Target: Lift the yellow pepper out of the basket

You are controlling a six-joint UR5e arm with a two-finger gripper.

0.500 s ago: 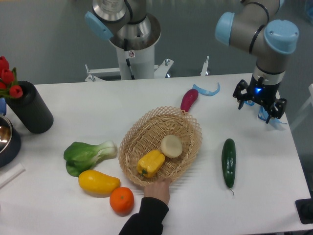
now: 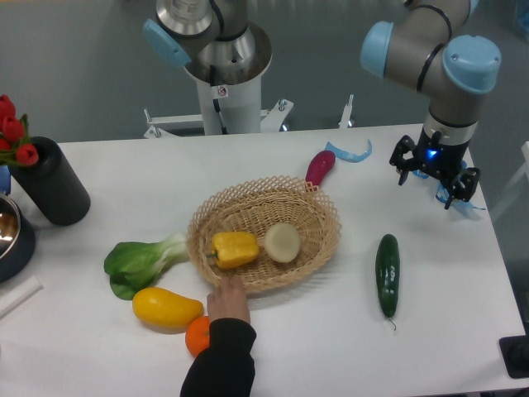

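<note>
White table [image 2: 463, 314]: gripper [image 2: 435, 175] hovers at the far right edge, fingers spread, holding nothing. Pepper [image 2: 233, 249] lies in the basket [image 2: 322, 217], well to its left, beside an onion [image 2: 282, 242]; a hand [image 2: 228, 303] touches the basket's near rim.

- A robotics lab, staged for handling trials.
- A pale blue-jointed arm [image 2: 430, 62] stands over a plain white worktop [image 2: 446, 322], with a second robot's pedestal [image 2: 223, 91] bolted behind it.
- The backdrop is a bare grey wall [image 2: 74, 66].
- Toy-like vegetables lie around a wicker basket [image 2: 322, 240].
</note>
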